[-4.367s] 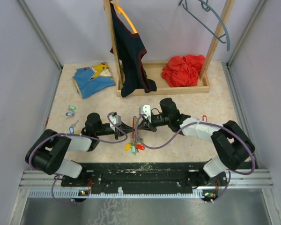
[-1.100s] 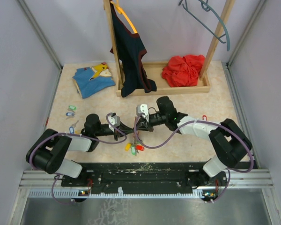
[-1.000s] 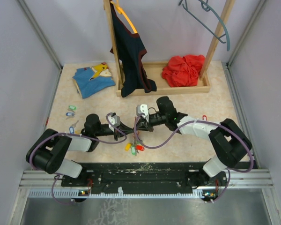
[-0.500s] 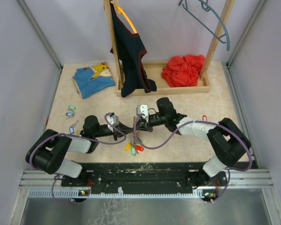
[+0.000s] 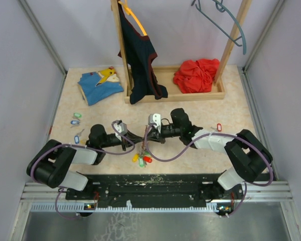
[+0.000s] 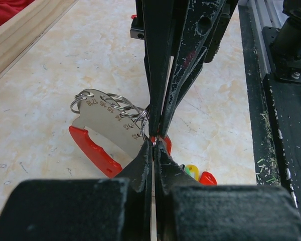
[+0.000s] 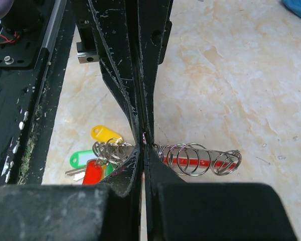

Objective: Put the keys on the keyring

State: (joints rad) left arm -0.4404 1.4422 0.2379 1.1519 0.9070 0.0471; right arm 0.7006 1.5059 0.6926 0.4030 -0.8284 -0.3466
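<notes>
Easing a touch rightward since the earlier view, the right claw [image 5: 147,141] is meeting the left claw [image 5: 139,142] tip to tip, both pinched narrow, low over the tabletop [image 5: 210,108]. Keys [image 5: 143,158] with yellow, green and red tags are hanging just nearward of the tips, bunched at the keyring [image 7: 109,148]. Both arms are stretching low and inward.

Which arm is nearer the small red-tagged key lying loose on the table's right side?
Right. The right arm passes just beside the small red-tagged key, on its near side; the left arm lies far off to its left.
</notes>
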